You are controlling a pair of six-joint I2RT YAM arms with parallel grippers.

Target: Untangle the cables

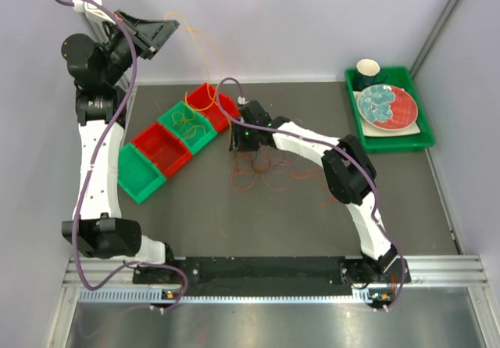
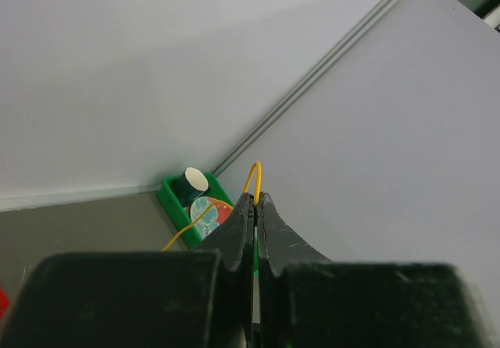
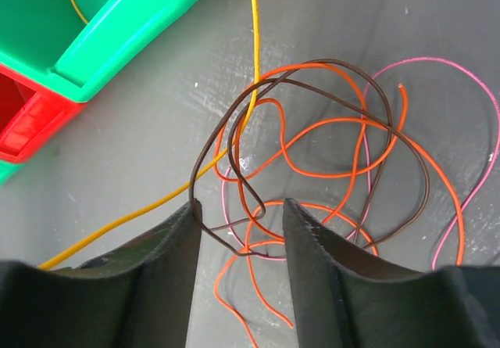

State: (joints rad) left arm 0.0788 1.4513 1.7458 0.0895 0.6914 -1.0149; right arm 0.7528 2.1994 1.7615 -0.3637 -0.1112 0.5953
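Observation:
My left gripper [image 1: 168, 27] is raised high at the back left. It is shut on a yellow cable [image 1: 205, 55] that hangs down toward the bins; in the left wrist view the cable [image 2: 255, 177] loops out from between the closed fingertips [image 2: 255, 199]. My right gripper [image 1: 242, 151] is low over a tangle of cables [image 1: 266, 172] on the grey table. In the right wrist view it [image 3: 241, 211] is open, with brown [image 3: 191, 188], orange [image 3: 216, 289] and pink [image 3: 437, 59] strands lying between and beyond the fingers. The yellow cable [image 3: 255, 35] runs through the tangle.
A row of red and green bins [image 1: 168, 145] lies left of the tangle, one holding coiled cable; they show in the right wrist view [image 3: 117, 19]. A green tray [image 1: 391, 141] with a plate and a cup stands at the back right, also in the left wrist view [image 2: 168, 199].

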